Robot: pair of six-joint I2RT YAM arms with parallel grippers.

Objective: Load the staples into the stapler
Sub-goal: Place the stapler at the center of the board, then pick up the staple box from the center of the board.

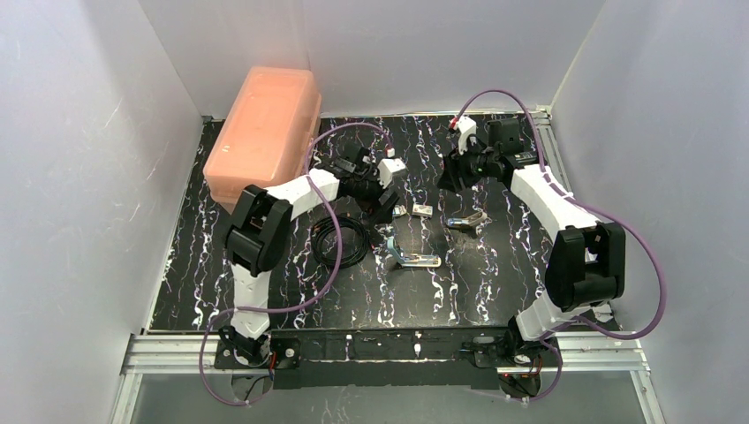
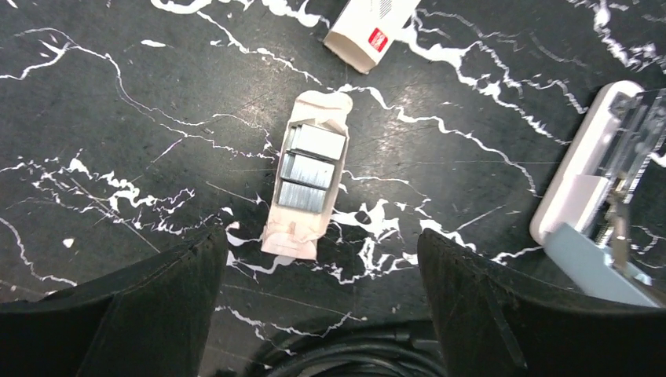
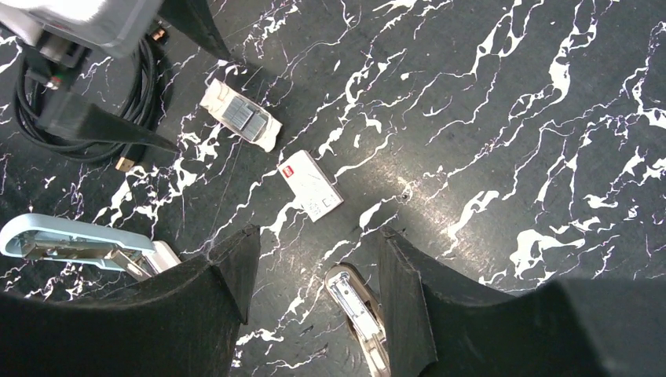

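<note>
We see the left gripper (image 2: 320,236) spread wide just above the staples (image 2: 308,177) in their sleeve, not gripping them. The right gripper (image 3: 314,236) is spread too.

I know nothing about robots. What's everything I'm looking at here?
stapler: one, light blue, opened, mid-table
staples: several strips, silvery, in tan sleeve, mid-table
small box: one, white with red label, beside the staples
stapler-like piece: one, pale with silver channel, right of the small box
cable: one coil, black, left of the stapler
storage box: one, orange, far left corner
table: one, black with white veins
left gripper: one, black, open above staples
right gripper: one, black, open
</note>
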